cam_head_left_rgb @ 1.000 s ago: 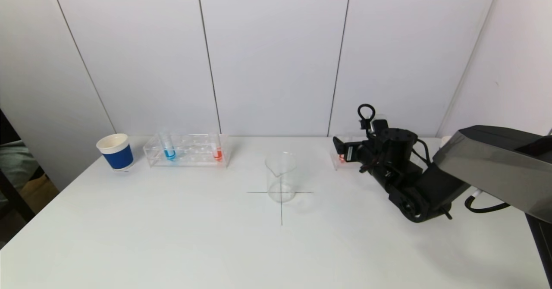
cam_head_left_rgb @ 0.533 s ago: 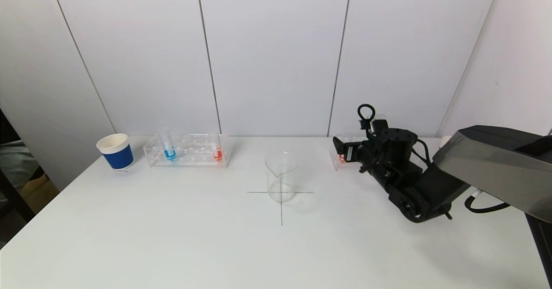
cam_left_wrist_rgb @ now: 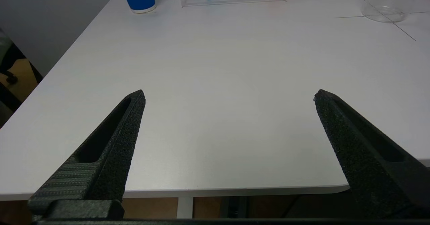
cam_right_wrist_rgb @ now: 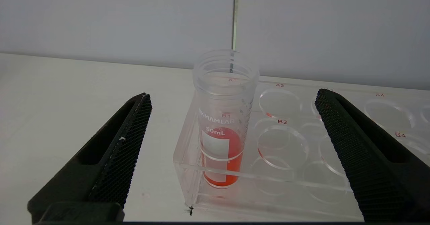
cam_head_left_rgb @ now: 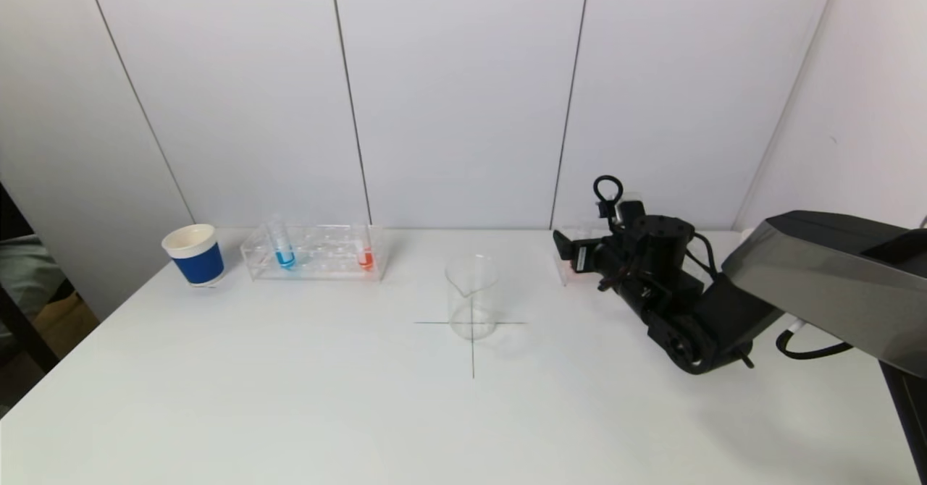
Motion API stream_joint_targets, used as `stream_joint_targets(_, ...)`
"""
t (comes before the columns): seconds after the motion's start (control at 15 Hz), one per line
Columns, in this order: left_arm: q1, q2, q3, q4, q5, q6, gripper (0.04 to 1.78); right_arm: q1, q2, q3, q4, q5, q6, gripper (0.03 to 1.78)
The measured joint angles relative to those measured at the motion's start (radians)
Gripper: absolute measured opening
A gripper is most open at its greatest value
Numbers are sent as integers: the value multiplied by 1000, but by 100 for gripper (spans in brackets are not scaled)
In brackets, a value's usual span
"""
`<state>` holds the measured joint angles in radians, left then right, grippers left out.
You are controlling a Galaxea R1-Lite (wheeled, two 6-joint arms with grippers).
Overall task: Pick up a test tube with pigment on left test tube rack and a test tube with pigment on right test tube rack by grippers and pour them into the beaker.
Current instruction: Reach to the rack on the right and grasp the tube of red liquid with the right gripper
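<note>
At about ten o'clock on the table [cam_head_left_rgb: 290, 398] the left test tube rack [cam_head_left_rgb: 315, 252] holds a blue-pigment tube [cam_head_left_rgb: 280, 242] and a red one [cam_head_left_rgb: 366, 255]. The left gripper [cam_left_wrist_rgb: 228, 97], parked at the near edge, is spread wide and empty. The empty beaker [cam_head_left_rgb: 472, 297] stands at centre. At two o'clock the right gripper [cam_right_wrist_rgb: 231, 100], fully spread and holding nothing, faces the red-pigment tube [cam_right_wrist_rgb: 223, 117] in the right test tube rack [cam_right_wrist_rgb: 302, 171]. This looks like the approach step; next it should advance to straddle the tube, then close.
</note>
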<state>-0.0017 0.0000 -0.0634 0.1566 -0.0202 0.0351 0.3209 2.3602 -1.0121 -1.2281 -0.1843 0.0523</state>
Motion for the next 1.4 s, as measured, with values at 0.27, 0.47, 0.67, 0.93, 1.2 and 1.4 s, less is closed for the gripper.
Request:
stream_joint_targets(0.27, 0, 0, 0, 0, 0, 0, 176, 11, 3, -6, 5, 0, -3, 177)
stream_joint_targets(0.47, 0, 0, 0, 0, 0, -1, 176, 11, 4, -10, 7, 0, -3, 177)
stream_joint_targets(0.67, 0, 0, 0, 0, 0, 0, 176, 12, 5, -13, 8, 0, -3, 177)
stream_joint_targets(0.93, 0, 0, 0, 0, 0, 0, 176, 11, 5, -18, 11, 0, -4, 177)
stream_joint_targets(1.2, 0, 0, 0, 0, 0, 0, 176, 9, 5, -21, 12, 1, -4, 177)
stream_joint_targets(1.4, 0, 0, 0, 0, 0, 0, 176, 9, 5, -22, 12, 1, -3, 177)
